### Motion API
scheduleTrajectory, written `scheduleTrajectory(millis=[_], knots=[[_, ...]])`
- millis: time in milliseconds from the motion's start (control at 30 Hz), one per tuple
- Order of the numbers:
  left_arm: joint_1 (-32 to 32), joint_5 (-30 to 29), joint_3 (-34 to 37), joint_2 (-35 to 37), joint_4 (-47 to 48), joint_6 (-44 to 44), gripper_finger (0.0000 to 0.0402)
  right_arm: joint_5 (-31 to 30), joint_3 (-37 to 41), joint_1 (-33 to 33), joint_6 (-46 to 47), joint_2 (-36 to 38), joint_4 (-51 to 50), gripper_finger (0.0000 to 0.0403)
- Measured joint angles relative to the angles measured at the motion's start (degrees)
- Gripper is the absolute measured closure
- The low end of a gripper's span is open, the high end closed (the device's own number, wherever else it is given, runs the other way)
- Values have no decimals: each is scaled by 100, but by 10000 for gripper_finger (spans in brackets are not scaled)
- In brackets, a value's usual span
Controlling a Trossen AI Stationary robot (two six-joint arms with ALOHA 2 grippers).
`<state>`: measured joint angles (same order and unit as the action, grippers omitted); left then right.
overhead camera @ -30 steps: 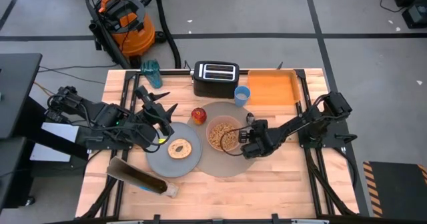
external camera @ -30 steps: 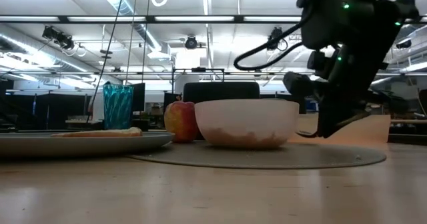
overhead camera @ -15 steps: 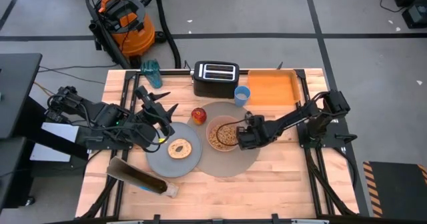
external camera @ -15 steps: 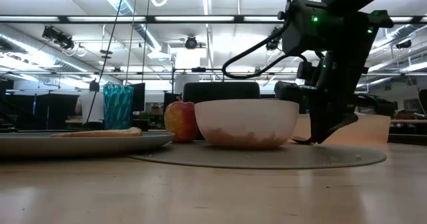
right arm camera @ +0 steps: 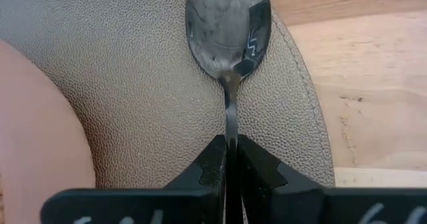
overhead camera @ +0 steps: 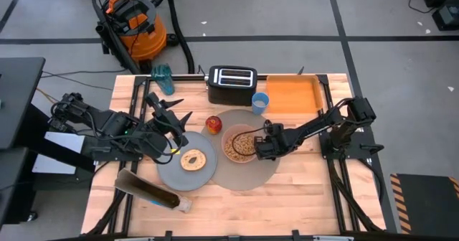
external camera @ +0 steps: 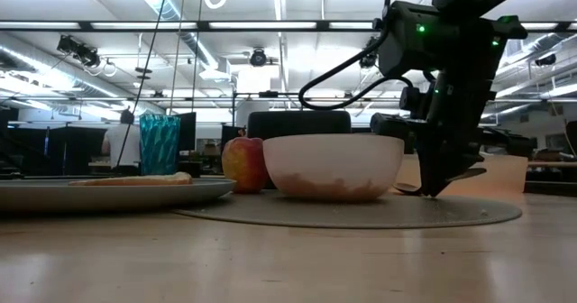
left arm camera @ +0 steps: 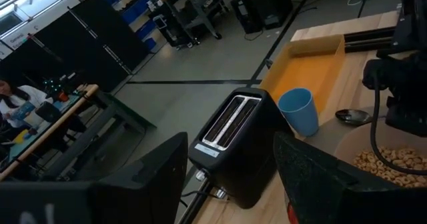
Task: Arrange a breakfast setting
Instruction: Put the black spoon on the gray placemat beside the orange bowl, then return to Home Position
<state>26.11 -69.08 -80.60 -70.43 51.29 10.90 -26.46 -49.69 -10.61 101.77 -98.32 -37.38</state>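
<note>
Right gripper (right arm camera: 230, 159) is pinched shut on the handle of the metal spoon (right arm camera: 228, 31), low over the large grey mat (right arm camera: 147, 97), just beside the pink bowl (overhead camera: 240, 143) on the side away from the plate; the spoon's bowl lies on the mat's edge, its tip reaching the bare wood of the counter (overhead camera: 301, 191). The pink bowl sits on the mat and holds ring cereal (left arm camera: 393, 163). In the low view the right gripper (external camera: 436, 188) comes down right next to the bowl (external camera: 333, 166), tip at mat level. Red apple (overhead camera: 213, 124) sits at the mat's rim, beside the bowl toward the black toaster (overhead camera: 232, 84). Small blue cup (overhead camera: 259, 102) stands near the mat's far edge, between the toaster and the orange tray (overhead camera: 292, 95). Grey-blue plate (overhead camera: 188, 162) overlaps the mat's side opposite the spoon and carries the bagel (overhead camera: 193, 159) at its middle. Left gripper (overhead camera: 172, 119) waits above the counter just beyond the plate, near the apple, fingers spread apart and holding nothing. A teal glass (overhead camera: 163, 78) stands at the counter's far edge beside the toaster. A dark tube-like object (overhead camera: 152, 191) lies on the counter near the plate's front side.
</note>
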Motion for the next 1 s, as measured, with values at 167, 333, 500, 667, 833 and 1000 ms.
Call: scheduleTrajectory(millis=[167, 333, 500, 667, 833, 1000], knots=[[29, 0, 0, 0, 0, 2, 171, 93, 0, 57, -37, 3, 11, 357], [141, 8, 0, 0, -2, -6, 171, 107, -2, 72, -43, 7, 22, 339], [289, 79, 0, 0, -2, -6, 171, 104, -2, 74, -64, 7, 22, 318], [397, 149, 0, 0, 38, -51, 171, 81, -2, 92, -301, 168, -104, 310], [409, 837, 0, 0, 103, -105, 171, -158, -2, 74, -735, 843, -453, 309], [333, 1279, 0, 0, 172, -132, 172, -581, -2, -116, -2319, 1734, -277, 309]])
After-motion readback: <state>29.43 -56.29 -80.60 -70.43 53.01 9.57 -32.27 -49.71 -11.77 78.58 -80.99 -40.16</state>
